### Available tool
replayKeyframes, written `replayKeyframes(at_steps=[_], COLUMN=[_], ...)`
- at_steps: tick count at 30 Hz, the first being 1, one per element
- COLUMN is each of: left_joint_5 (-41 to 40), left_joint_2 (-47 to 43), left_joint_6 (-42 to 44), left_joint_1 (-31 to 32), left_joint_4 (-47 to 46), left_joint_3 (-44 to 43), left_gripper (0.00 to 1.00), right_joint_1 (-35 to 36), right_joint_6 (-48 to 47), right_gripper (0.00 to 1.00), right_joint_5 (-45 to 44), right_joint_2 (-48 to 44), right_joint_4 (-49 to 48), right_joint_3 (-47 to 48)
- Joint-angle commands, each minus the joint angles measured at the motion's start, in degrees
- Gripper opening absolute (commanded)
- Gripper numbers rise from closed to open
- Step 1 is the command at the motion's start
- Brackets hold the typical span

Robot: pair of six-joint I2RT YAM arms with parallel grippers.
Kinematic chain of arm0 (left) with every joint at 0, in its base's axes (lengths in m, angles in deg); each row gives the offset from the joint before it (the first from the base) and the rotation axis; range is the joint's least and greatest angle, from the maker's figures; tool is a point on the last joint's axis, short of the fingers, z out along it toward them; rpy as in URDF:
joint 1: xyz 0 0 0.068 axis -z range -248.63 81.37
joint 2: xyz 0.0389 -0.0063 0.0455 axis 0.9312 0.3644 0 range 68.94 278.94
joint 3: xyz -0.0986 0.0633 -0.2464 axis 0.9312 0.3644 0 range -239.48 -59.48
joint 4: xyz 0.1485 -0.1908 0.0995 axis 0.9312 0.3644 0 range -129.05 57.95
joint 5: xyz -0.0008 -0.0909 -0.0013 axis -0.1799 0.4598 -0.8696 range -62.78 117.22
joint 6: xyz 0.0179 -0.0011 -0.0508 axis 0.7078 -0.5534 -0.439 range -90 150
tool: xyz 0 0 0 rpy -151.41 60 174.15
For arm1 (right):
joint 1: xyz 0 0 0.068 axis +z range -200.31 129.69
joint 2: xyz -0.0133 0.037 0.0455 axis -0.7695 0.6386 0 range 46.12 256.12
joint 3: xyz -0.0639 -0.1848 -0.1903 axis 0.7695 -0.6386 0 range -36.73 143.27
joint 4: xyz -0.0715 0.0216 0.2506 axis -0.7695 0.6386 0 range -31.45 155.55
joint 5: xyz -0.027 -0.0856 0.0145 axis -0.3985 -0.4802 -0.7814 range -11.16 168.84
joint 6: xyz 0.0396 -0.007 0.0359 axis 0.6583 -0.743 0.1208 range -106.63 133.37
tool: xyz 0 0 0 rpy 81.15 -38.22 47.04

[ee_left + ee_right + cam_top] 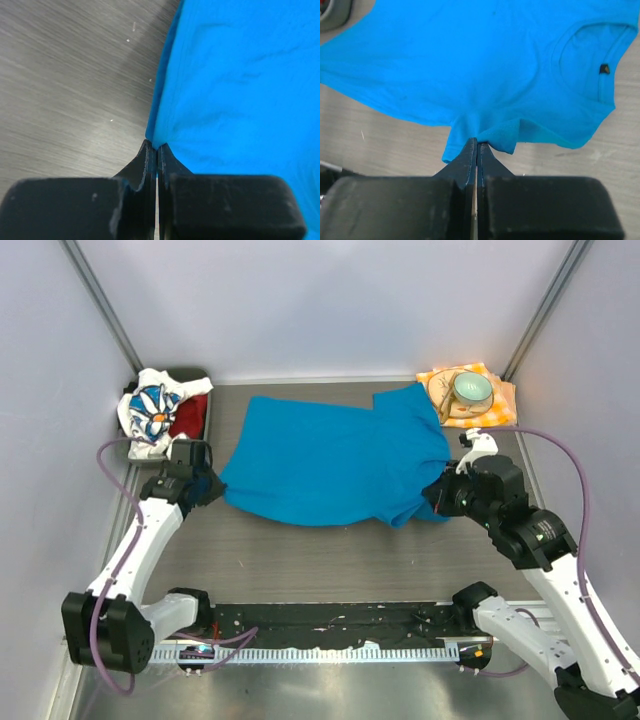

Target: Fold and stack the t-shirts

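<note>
The bright blue t-shirt [330, 460] lies spread across the middle of the table, its collar end toward the right. My left gripper [213, 485] is shut on its left corner; in the left wrist view the gripper [154, 146] pinches the edge of the blue cloth [235, 75]. My right gripper [435, 495] is shut on the shirt's right edge; in the right wrist view the gripper [477, 142] holds a bunched fold of the blue t-shirt [470, 60] below the neckline. The white daisy-print t-shirt [150, 410] and the red t-shirt [192, 416] lie crumpled at the back left.
A dark tray [205, 380] at the back left holds the daisy and red shirts. At the back right an orange-and-white checked napkin [500, 400] carries a pale green bowl [471, 389]. Grey walls close in the table on three sides.
</note>
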Motion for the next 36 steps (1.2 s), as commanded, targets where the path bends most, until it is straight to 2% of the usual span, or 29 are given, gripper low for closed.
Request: replayKeyframes(at_steps=[1, 2, 3, 5, 6, 7, 8, 9, 10, 13, 16, 19, 22, 24, 26, 28, 33, 36], left_joint_5=[-4.4, -4.3, -3.6, -2.3, -1.6, -1.5, -1.6, -1.9, -2.6, -3.8, -3.9, 0.7, 8.4, 10.4, 10.6, 9.6, 7.4, 7.4], left_joint_2=[-5.3, -6.0, -7.3, -8.8, -10.7, -11.6, -12.7, -14.6, -15.6, -16.6, -13.6, -9.4, 1.1, 9.9, 18.2, 22.6, 34.9, 38.6], left_joint_6=[-2.3, -2.5, -2.7, -2.9, -3.0, -3.5, -3.9, -4.0, -4.0, -3.6, -2.7, -2.8, -3.0, -2.9, -2.2, -1.3, 0.6, 1.5], left_joint_1=[-0.2, -0.2, -0.2, -0.2, -0.2, -0.1, -0.2, -0.2, -0.2, -0.2, -0.2, -0.2, -0.1, 0.4, 1.0, 1.1, 1.2, 1.1], left_joint_4=[3.0, 3.7, 4.0, 5.1, 5.4, 6.0, 7.0, 7.3, 7.4, 7.6, 6.3, 0.8, -3.3, -4.5, -5.0, -4.6, -2.2, -1.5], left_joint_3=[1.4, 1.5, 1.5, 1.3, 1.4, 1.1, 0.8, 0.3, -1.1, -5.5, -10.1, -12.3, -16.1, -19.2, -21.2, -24.3, -32.6, -37.0], left_gripper=[0.0, 0.05, 0.08, 0.39, 0.6, 0.92, 0.99, 1.0, 1.0, 1.0, 1.0, 1.0, 1.0, 1.0, 1.0, 1.0, 1.0, 1.0], right_joint_1=[0.2, 0.2, 0.2, 0.2, 0.2, 0.2, 0.2, 0.1, 0.2, 0.2, 0.2, 0.2, 0.2, 0.2, 0.1, -0.4, -4.7, -6.8], right_joint_6=[2.9, 3.5, 3.9, 4.3, 4.3, 4.2, 4.1, 4.0, 3.6, 2.9, 2.5, 2.0, 2.2, 4.2, 5.2, 6.0, 8.0, 7.2], right_gripper=[0.01, 0.01, 0.06, 0.2, 0.43, 0.6, 0.71, 0.86, 0.89, 0.94, 0.95, 0.97, 0.98, 1.0, 1.0, 1.0, 1.0, 1.0], right_joint_5=[5.8, 7.9, 9.2, 9.9, 10.0, 9.7, 9.5, 9.4, 9.4, 9.2, 8.4, 3.6, -2.0, -7.1, -11.8, -14.3, -11.6, -10.1], right_joint_2=[-3.1, -3.6, -4.7, -5.4, -5.3, -5.0, -4.5, -3.9, -2.0, 2.6, 6.3, 12.0, 20.6, 27.9, 32.7, 38.8, 48.2, 54.7], right_joint_4=[5.7, 6.8, 7.0, 7.3, 7.2, 6.9, 6.4, 5.7, 4.4, 0.9, -4.5, -10.1, -15.0, -17.3, -18.9, -20.8, -25.5, -27.1], right_joint_3=[0.9, 0.2, -0.1, -0.4, -0.1, 0.4, 1.8, 2.7, 3.5, 7.6, 9.7, 10.5, 10.5, 10.4, 11.6, 12.5, 14.8, 17.6])
